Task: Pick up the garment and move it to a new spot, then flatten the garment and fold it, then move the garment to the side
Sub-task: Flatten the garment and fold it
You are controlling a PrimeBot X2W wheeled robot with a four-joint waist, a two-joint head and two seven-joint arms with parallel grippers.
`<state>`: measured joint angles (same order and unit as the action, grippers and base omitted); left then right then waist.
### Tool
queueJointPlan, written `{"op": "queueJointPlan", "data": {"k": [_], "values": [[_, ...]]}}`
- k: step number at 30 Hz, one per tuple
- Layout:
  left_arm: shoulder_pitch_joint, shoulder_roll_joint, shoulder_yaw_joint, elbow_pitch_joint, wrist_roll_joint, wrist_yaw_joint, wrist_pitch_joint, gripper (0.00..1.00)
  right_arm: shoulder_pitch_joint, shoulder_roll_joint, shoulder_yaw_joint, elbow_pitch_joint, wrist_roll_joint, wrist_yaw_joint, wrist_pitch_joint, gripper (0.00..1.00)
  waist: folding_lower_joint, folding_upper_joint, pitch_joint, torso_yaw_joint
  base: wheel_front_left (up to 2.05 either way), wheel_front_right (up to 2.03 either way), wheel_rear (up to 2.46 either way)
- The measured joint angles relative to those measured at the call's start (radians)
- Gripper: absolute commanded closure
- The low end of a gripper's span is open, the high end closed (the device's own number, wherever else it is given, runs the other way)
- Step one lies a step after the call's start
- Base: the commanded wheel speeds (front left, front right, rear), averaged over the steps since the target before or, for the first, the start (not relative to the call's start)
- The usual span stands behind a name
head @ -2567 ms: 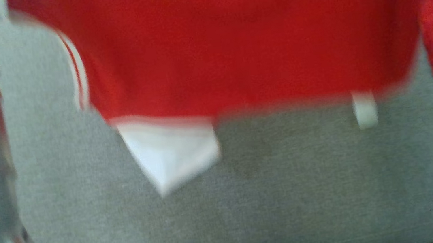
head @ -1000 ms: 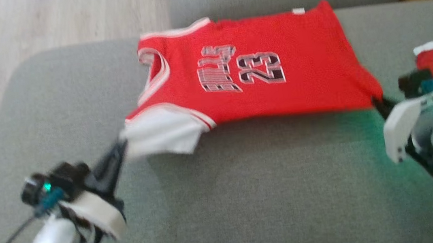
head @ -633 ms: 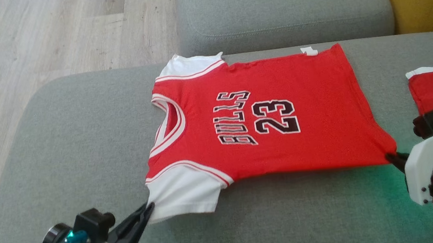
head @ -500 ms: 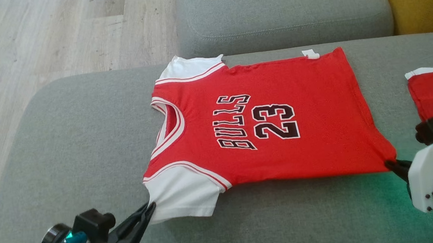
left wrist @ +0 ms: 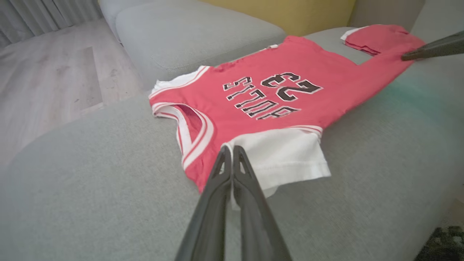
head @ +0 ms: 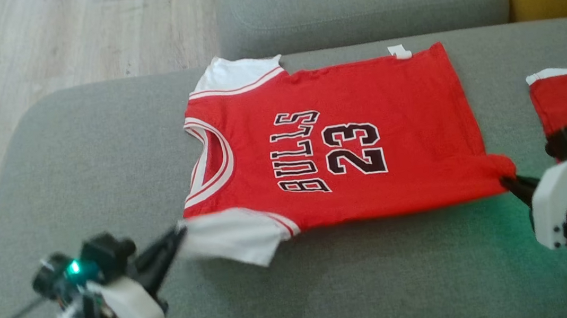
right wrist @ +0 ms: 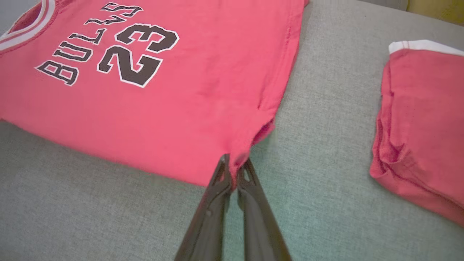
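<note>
Left fingers [head: 165, 247] clamp garment [head: 364, 118] sleeve [head: 228, 237], right fingers [head: 519, 186] clamp hem [head: 498, 169]; sleeve now lowered.

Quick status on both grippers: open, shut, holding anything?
Left gripper: closed on the jersey, at its white sleeve.
Right gripper: closed on the jersey's hem corner.

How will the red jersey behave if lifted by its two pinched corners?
Probably floppy: the red jersey bunches where the right gripper pinches its hem corner. Likely light: the left gripper holds the white sleeve by a fingertip pinch alone.
</note>
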<state>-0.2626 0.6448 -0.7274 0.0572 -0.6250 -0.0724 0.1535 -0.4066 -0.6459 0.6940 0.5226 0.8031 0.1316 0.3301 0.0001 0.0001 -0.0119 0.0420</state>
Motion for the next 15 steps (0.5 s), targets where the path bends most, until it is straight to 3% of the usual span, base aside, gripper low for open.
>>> {"op": "queueJointPlan", "data": {"k": [15], "values": [[-0.354, -0.073, -0.04, 0.266, 0.011, -0.052, 0.056, 1.0, -0.22, 0.075, -0.061, 0.086, -0.048, 0.0, 0.068, 1.0, 0.0002, 0.0, 0.156, -0.014, 0.0, 0.0, 0.0]]}}
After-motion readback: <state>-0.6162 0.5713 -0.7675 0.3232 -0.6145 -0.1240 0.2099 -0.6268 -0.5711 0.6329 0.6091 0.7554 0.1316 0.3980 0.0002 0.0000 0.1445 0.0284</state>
